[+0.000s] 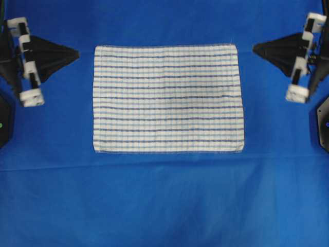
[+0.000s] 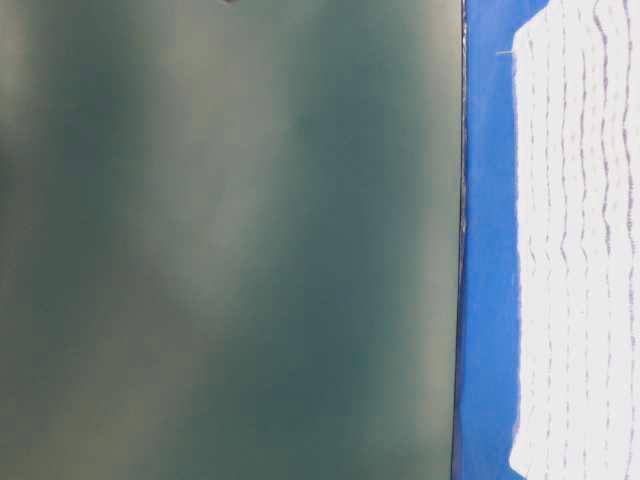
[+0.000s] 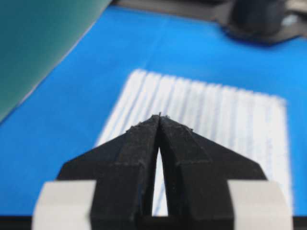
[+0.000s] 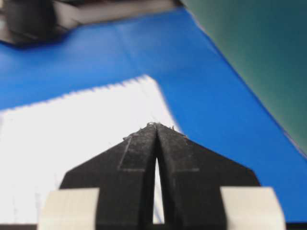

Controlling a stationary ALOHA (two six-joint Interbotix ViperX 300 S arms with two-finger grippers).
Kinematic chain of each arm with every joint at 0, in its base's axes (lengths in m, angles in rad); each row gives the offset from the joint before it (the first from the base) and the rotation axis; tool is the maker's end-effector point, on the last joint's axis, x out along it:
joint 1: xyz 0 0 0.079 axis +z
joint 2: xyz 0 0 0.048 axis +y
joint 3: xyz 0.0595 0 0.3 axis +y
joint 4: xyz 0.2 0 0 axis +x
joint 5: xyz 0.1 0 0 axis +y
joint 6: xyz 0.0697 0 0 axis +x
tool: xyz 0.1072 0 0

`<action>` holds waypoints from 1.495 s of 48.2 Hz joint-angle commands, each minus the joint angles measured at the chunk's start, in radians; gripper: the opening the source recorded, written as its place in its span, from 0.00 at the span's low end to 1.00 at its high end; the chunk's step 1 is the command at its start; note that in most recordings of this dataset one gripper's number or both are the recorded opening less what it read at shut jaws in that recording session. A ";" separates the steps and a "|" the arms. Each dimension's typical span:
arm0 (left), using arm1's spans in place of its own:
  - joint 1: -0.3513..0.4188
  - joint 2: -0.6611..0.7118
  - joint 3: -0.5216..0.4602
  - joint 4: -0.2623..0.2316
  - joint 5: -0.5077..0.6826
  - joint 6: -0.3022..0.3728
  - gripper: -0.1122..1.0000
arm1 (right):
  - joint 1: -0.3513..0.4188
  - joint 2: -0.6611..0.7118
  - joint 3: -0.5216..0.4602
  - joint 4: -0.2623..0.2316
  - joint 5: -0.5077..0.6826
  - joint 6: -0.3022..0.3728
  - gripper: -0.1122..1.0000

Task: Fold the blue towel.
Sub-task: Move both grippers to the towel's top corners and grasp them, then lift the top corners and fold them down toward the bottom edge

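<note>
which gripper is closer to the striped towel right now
Left, slightly. The left gripper sits just off the blue towel by its left edge; the right gripper sits a bit farther off the right edge. Both shut, neither touching.

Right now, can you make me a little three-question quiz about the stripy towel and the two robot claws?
1. True or false: the white woven towel with blue stripes lies flat and unfolded.
2. The black left gripper is: A) open, B) shut and empty, C) pinching the towel?
3. What plain cloth lies under the towel?

Key:
1. True.
2. B; the black right gripper matches it.
3. The solid-blue table cloth.
</note>
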State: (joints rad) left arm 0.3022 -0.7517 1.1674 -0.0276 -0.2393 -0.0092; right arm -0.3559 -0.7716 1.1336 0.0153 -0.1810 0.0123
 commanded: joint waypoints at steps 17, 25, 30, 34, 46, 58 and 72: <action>0.187 0.319 -0.044 -0.002 -0.035 0.002 0.90 | -0.227 0.333 -0.063 0.012 0.021 0.000 0.63; 0.216 0.446 -0.051 -0.002 -0.095 0.014 0.89 | -0.252 0.494 -0.092 0.011 0.018 0.000 0.58; 0.232 0.522 -0.052 -0.002 -0.137 0.014 0.89 | -0.259 0.575 -0.114 0.009 0.012 -0.002 0.58; 0.245 0.572 -0.054 0.000 -0.172 0.015 0.89 | -0.270 0.634 -0.127 0.009 -0.003 -0.002 0.58; 0.291 0.713 -0.060 0.000 -0.262 0.017 0.89 | -0.299 0.782 -0.156 0.009 -0.087 -0.005 0.58; 0.293 0.799 -0.078 0.000 -0.279 0.018 0.86 | -0.304 0.842 -0.173 0.009 -0.098 -0.005 0.58; 0.273 0.813 -0.089 0.003 -0.236 0.021 0.35 | -0.299 0.841 -0.167 0.009 -0.092 -0.005 0.18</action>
State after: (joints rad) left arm 0.5875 0.0706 1.0876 -0.0276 -0.4755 0.0107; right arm -0.6550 0.0767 0.9725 0.0245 -0.2715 0.0092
